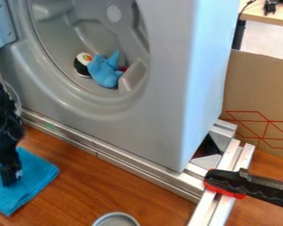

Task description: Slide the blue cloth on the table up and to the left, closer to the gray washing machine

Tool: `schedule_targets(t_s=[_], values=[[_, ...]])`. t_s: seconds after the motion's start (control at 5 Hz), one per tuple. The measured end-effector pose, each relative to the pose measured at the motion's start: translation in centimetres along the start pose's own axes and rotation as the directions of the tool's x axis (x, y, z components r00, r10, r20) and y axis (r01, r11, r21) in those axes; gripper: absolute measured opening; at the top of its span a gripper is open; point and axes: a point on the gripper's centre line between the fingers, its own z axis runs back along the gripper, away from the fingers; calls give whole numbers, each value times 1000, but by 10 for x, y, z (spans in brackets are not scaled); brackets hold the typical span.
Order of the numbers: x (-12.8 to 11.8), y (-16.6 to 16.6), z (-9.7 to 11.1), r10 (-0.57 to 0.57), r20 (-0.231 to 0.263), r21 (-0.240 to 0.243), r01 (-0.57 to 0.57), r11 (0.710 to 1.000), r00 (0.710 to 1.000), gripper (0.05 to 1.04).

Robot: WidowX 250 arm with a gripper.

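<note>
At the left edge of the frame, the black hand [11, 176] is over a blue cloth [32, 170] on the wooden table [123, 190]. In the upper middle, a grey front-opening drum [49, 33] holds a light-blue plush toy [104, 72] beside a black-and-white one [81, 66]. A black-and-red clamp [250, 184] sits on metal rails lower right; a round metal container [116, 219] is at bottom centre.
</note>
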Motion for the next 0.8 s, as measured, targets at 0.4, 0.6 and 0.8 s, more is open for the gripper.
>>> schedule_targets(t_s=[0.4, 0.6, 0.8], values=[[-12, 5, 42, 82, 82, 45, -86, 995, 993, 1000], [-20, -5, 55, 69, 116, -20, -67, 998, 991, 1000], [-29, -28, 68, 26, 70, -71, -21, 997, 997, 1000]])
